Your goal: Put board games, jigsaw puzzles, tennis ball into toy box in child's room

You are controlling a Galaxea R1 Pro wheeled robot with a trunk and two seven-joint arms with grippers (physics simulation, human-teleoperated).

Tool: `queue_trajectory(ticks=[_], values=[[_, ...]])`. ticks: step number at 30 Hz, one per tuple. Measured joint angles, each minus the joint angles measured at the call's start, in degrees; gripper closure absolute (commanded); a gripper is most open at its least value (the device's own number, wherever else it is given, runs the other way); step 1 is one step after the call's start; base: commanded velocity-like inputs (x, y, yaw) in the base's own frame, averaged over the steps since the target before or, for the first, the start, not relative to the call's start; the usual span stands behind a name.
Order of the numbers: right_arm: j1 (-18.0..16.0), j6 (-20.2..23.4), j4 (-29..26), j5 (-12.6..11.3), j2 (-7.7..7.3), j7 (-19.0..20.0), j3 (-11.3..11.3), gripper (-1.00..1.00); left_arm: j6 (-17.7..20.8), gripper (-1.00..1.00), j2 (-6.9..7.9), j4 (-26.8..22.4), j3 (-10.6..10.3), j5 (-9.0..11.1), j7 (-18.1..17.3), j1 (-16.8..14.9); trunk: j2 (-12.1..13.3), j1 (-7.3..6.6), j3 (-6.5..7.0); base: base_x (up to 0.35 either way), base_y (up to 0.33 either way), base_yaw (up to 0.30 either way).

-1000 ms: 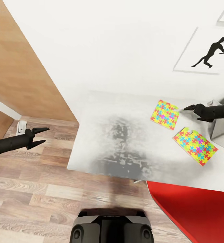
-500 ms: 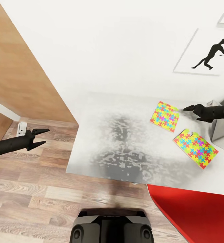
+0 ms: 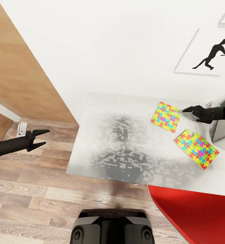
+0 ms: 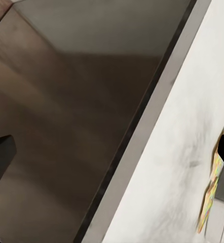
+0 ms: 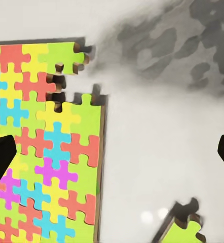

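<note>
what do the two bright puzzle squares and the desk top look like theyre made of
The two thin multicoloured jigsaw squares look like printed cardboard: flat, matte, with a brown edge showing in the right wrist view. The pale grey-white table top looks like painted board or laminate, slightly glossy, with blotchy dark reflections; which one is unclear.

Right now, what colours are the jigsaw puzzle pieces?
Jigsaw puzzle: yellow, lime green, orange-red, cyan and magenta interlocking pieces; clearest in the right wrist view.

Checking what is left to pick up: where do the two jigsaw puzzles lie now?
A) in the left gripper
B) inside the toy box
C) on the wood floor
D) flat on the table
D: both jigsaw puzzles lie flat on the table, beside the toy box.
</note>
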Motion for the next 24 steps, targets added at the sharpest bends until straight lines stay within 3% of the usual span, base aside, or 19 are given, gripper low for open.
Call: queue_trajectory(ticks=[8, 24], values=[[1.68, 0.00, 0.02, -0.09, 0.51, 0.01, 0.18, -1.00, 0.00, -1.00, 0.01, -0.02, 0.00, 0.00, 0.02, 0.06, 0.00, 0.00, 0.00, 0.000, 0.000, 0.000], [2.84, 0.00, 0.11, -0.08, 3.10, 0.06, 0.19, -1.00, 0.00, -1.00, -0.06, -0.04, -0.14, 0.00, 0.02, 0.08, 0.00, 0.00, 0.00, 0.000, 0.000, 0.000]])
